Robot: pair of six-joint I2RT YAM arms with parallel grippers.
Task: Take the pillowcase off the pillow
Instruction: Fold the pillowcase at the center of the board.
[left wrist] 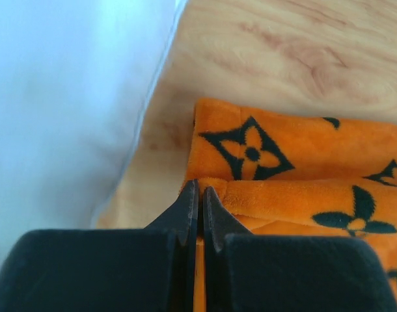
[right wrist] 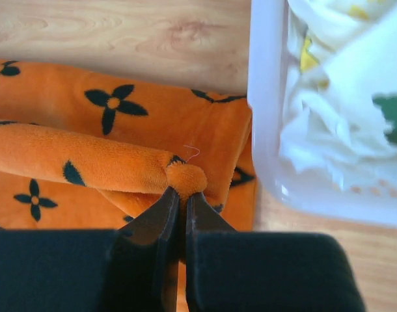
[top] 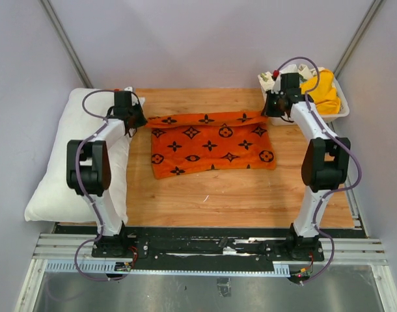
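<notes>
The orange pillowcase (top: 211, 144) with black motifs lies flat on the wooden table, off the pillow, its far edge held up between my grippers. The white pillow (top: 62, 162) lies along the table's left edge. My left gripper (top: 137, 122) is shut on the pillowcase's far left corner (left wrist: 215, 188); the pillow (left wrist: 62, 110) fills the left of that view. My right gripper (top: 269, 112) is shut on the far right corner, a bunched nub of orange fabric (right wrist: 185, 179) between its tips (right wrist: 180, 195).
A clear plastic bin (top: 338, 110) at the back right holds a plain yellow-orange cloth (top: 323, 92) and white printed cloth (right wrist: 342, 110). Its wall (right wrist: 267, 97) stands just right of my right gripper. Bare wood (top: 237, 195) lies in front of the pillowcase.
</notes>
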